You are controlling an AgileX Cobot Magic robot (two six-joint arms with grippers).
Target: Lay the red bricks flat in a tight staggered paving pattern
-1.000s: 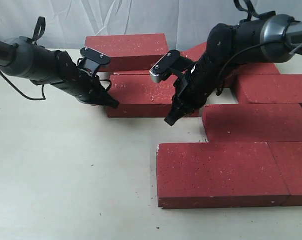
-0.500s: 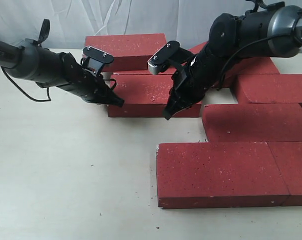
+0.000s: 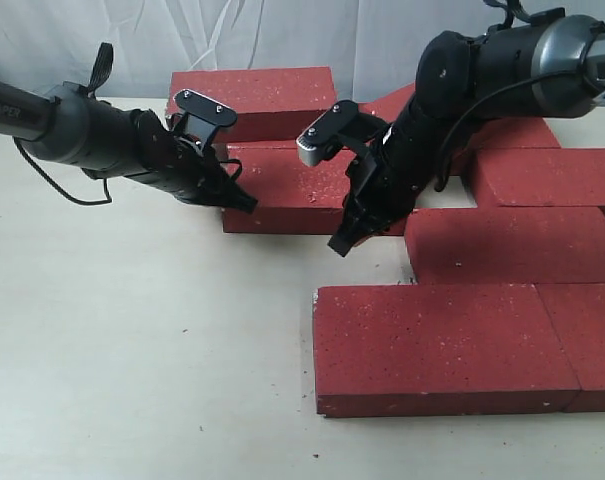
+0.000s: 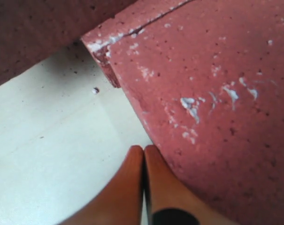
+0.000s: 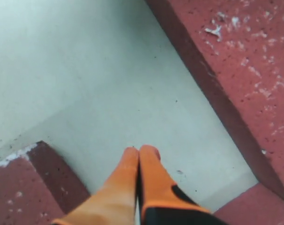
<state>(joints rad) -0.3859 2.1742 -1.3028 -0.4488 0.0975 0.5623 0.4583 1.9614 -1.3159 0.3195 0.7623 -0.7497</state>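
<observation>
One loose brick [image 3: 297, 190] has slid slightly rightward over the last second, nudged by the left pincer [image 3: 244, 203], closed and empty, touching its left end. The right pincer [image 3: 340, 243], also closed, sits at its front right corner. A gap to the laid brick [image 3: 547, 175] beyond its right end remains; more pushing looks needed.

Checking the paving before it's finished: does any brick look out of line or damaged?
Yes. The middle brick sits loose from the pattern: bare table shows between it and the right-hand brick. One corner of it is chipped, with white scuffs.
</observation>
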